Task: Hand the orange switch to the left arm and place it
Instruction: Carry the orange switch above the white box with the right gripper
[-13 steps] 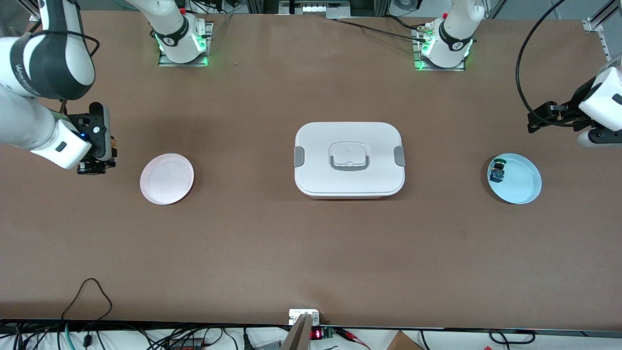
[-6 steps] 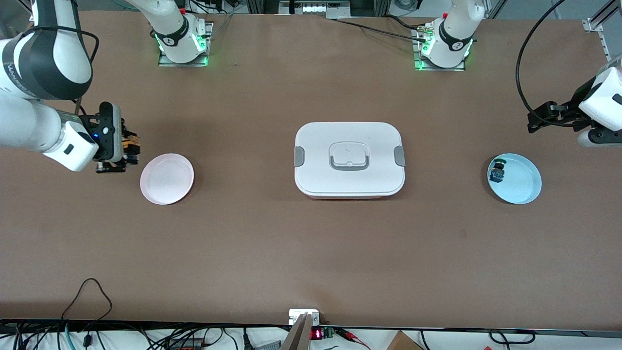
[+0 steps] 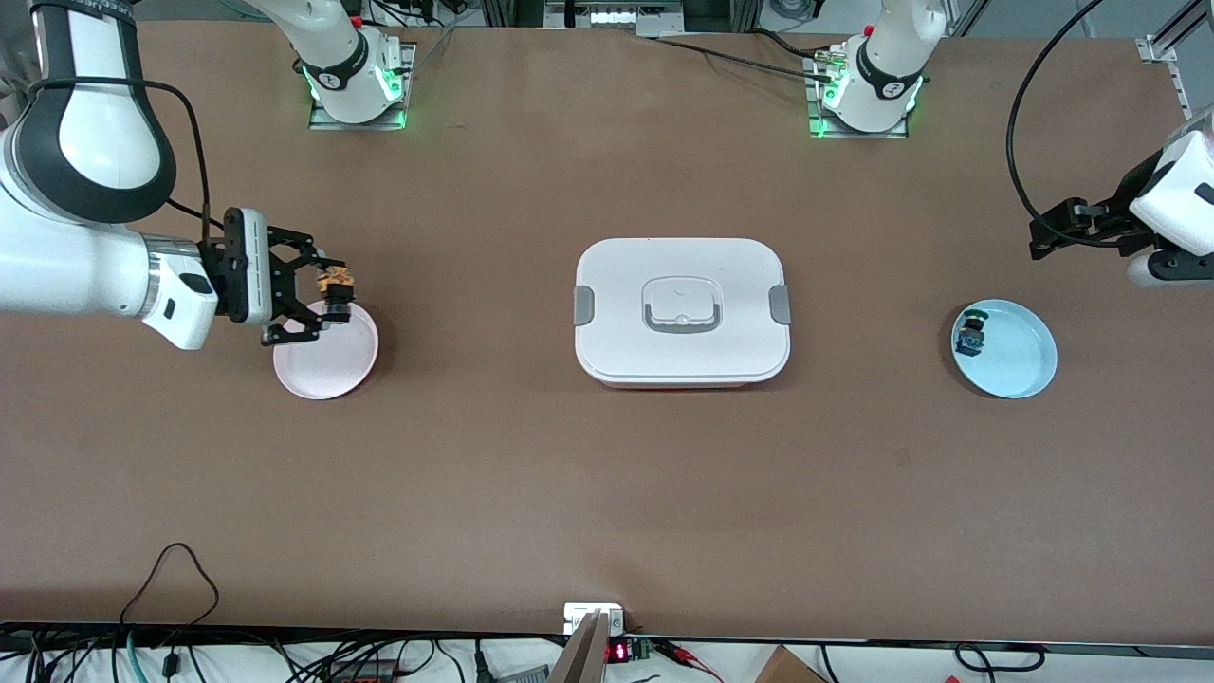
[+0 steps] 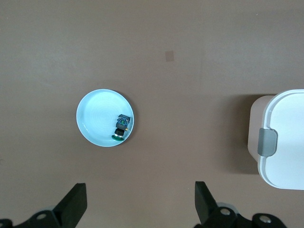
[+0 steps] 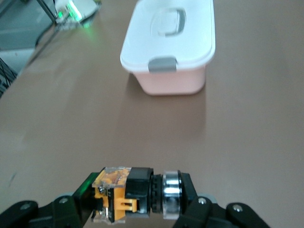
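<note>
The orange switch (image 3: pixel 336 281) is clamped between the fingers of my right gripper (image 3: pixel 334 296), which hangs over the rim of the pink plate (image 3: pixel 318 365). In the right wrist view the switch (image 5: pixel 114 194) lies sideways across the right gripper (image 5: pixel 138 190), orange body at one finger and chrome ring at the other. The white lidded box (image 3: pixel 681 285) stands mid-table, and the same box (image 5: pixel 171 38) shows ahead of that gripper. My left gripper (image 3: pixel 1041 239) waits open above the table by the blue plate (image 3: pixel 1020 356); its fingers (image 4: pixel 76 204) hold nothing.
A small dark switch with a green cap (image 3: pixel 971 332) lies in the blue plate near its rim, and shows as the green-capped switch (image 4: pixel 122 127) in the left wrist view. Both arm bases stand along the table edge farthest from the front camera. Cables run along the nearest edge.
My right gripper has swung toward the box with the orange switch, from beside the pink plate to over its rim. The left arm has not moved.
</note>
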Available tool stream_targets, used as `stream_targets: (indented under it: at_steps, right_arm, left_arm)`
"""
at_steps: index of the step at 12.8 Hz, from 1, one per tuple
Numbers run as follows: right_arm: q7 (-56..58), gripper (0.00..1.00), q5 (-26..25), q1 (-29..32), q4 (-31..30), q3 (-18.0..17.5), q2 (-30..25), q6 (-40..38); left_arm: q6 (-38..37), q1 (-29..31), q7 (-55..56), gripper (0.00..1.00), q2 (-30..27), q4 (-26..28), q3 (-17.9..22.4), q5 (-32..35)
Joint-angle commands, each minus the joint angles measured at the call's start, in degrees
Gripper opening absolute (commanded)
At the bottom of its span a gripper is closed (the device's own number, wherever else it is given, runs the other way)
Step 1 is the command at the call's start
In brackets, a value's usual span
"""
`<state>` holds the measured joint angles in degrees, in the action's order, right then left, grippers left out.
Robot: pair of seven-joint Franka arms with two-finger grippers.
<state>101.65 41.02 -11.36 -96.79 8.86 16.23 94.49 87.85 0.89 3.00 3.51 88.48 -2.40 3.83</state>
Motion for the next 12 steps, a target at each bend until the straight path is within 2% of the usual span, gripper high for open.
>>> stream_targets:
  at_steps: [1, 4, 8, 10, 12]
  right_arm:
    - [4.60, 0.00, 9.39, -0.24, -0.68, 0.11, 1.78, -2.28]
    - [9.09, 0.00, 21.96, -1.90, -0.86, 0.11, 5.20, -4.05]
    - [9.18, 0.00, 34.54, -6.56, -0.95, 0.11, 7.06, -4.05]
    - [9.18, 0.00, 42.18, -9.63, -1.21, 0.11, 7.41, -3.00]
    - [9.01, 0.00, 47.47, -13.06, -1.12, 0.11, 7.94, 0.50]
  left_arm:
    - [-0.93, 0.17, 0.16, 1.00, 0.71, -1.55, -0.15, -1.37]
    - [-0.93, 0.17, 0.25, 1.00, 0.71, -1.55, -0.15, -1.45]
    - [-0.93, 0.08, 0.34, 1.00, 0.71, -1.55, -0.15, -1.37]
    - [-1.02, -0.36, 0.34, 1.00, 0.71, -1.55, -0.23, -1.37]
    - [-3.63, -0.36, 0.34, 1.00, 0.71, -1.55, -0.23, -3.02]
